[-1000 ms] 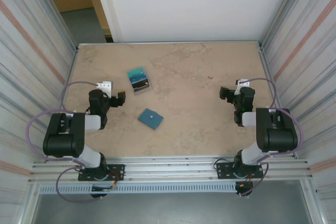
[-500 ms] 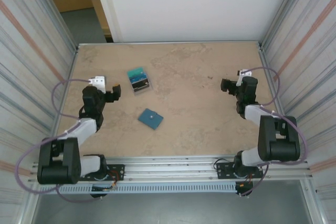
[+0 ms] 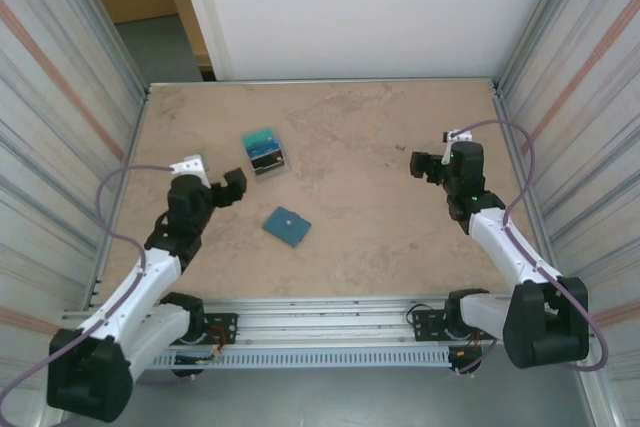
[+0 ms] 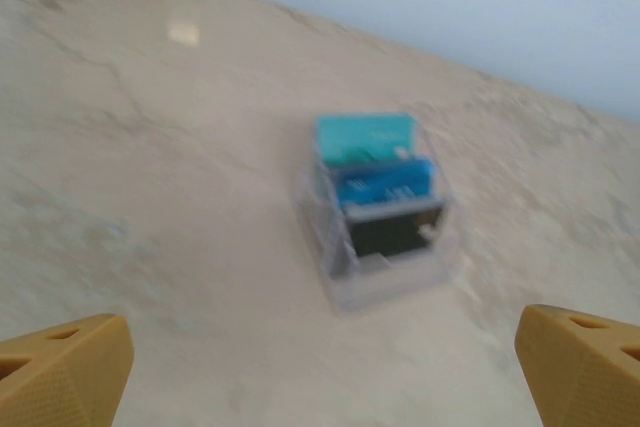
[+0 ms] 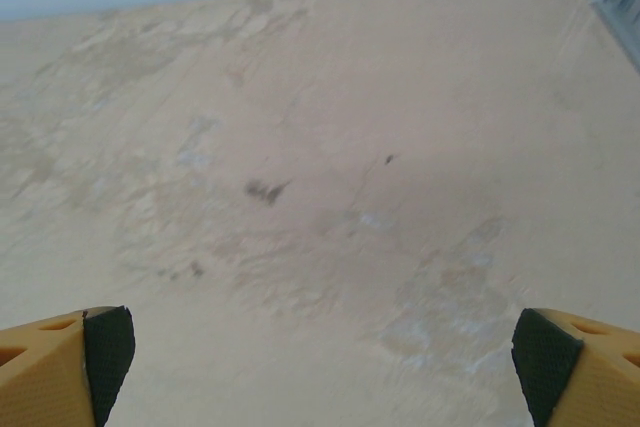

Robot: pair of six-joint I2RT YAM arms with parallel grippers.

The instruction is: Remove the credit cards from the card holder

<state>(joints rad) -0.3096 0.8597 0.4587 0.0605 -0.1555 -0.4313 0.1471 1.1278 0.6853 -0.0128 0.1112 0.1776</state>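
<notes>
Our left gripper (image 3: 231, 188) has its jaws wide apart and holds nothing. Our right gripper (image 3: 419, 164) is the same, wide and empty.

The card holder (image 3: 287, 226) lies flat and closed on the table (image 3: 380, 237). It is near our left gripper, off to that gripper's right and a bit back toward the arm bases. It is well apart from our right gripper, far off to that one's left.

A little heap of credit cards (image 4: 380, 182) sits just in front of our left gripper. The view there is fuzzy, but we can tell the pale thing around them is a clear plastic stand.

We think the job now is to reach the holder. To do it well, we should come down slowly and press one flap flat with one gripper. Then we lift the other flap with the other gripper, so the soft holder does not slide.
</notes>
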